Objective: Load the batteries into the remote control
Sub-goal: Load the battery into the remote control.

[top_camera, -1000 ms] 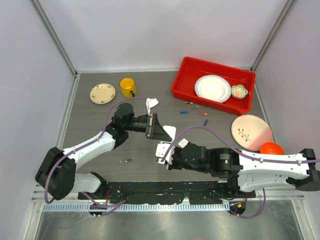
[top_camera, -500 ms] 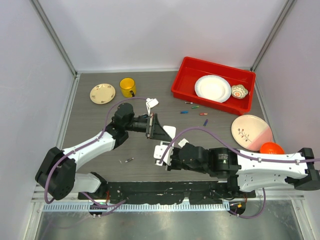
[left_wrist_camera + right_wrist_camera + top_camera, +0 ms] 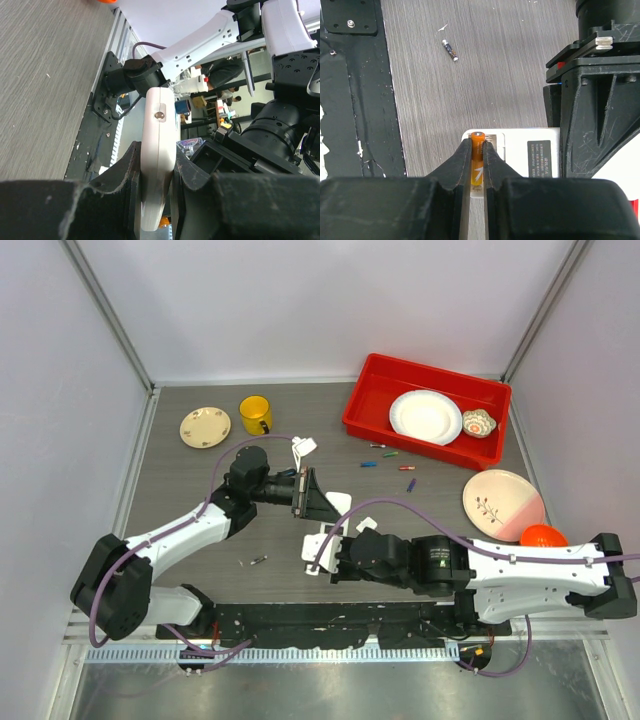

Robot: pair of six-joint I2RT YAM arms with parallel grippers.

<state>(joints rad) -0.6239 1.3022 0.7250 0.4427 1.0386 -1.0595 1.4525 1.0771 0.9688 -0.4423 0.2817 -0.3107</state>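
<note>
Battery point(image 3: 478, 156) (right gripper point(image 3: 476, 144)) at remote control point(image 3: 526, 150)

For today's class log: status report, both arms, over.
Left gripper shut on remote control. Right gripper shut on orange battery, over remote's back. Loose battery on table, not obstructing.

Top external: fixed overhead, looks down across the whole table point(image 3: 180, 480). Left wrist: close range, faces the table's near edge. Right wrist: close range, faces straight down. All three show the remote control point(image 3: 517, 146).
</note>
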